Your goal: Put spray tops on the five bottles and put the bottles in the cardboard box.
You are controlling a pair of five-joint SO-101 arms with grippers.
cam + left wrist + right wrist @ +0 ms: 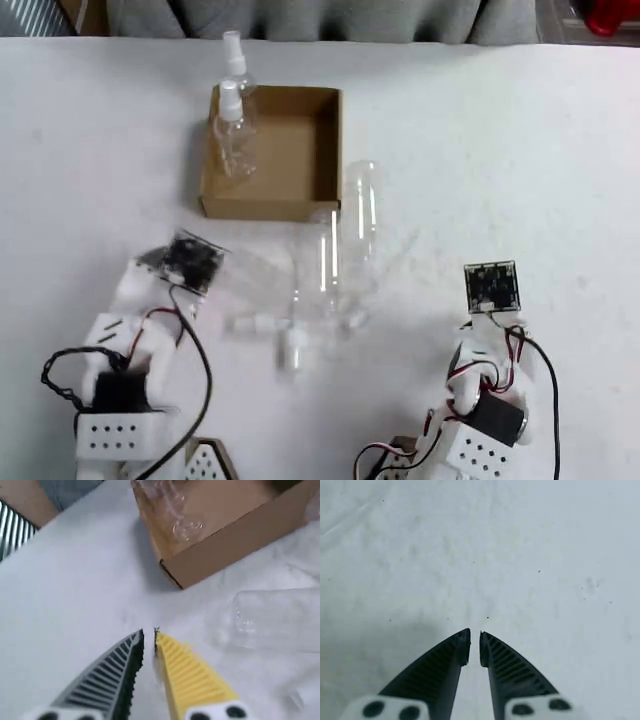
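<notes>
Both claws are empty, jaws all but closed. The left claw [149, 636] hangs off the cardboard box's [270, 205] near corner, and the right claw [475, 639] is over bare desk [500, 150], well apart from the box. One capped bottle [232, 135] stands inside the box. The uncapped bottles [322, 265] lie just before its near wall, long axes running from box toward the arms, with loose spray tops [290, 350] past their necks. The left arm looks nearer.

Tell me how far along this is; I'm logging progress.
Done: one capped bottle stands in the cardboard box, a second capped bottle at its far edge. In hand: nothing; the left gripper and right gripper are shut, empty. Left: uncapped bottles and loose spray tops lie on the table.
</notes>
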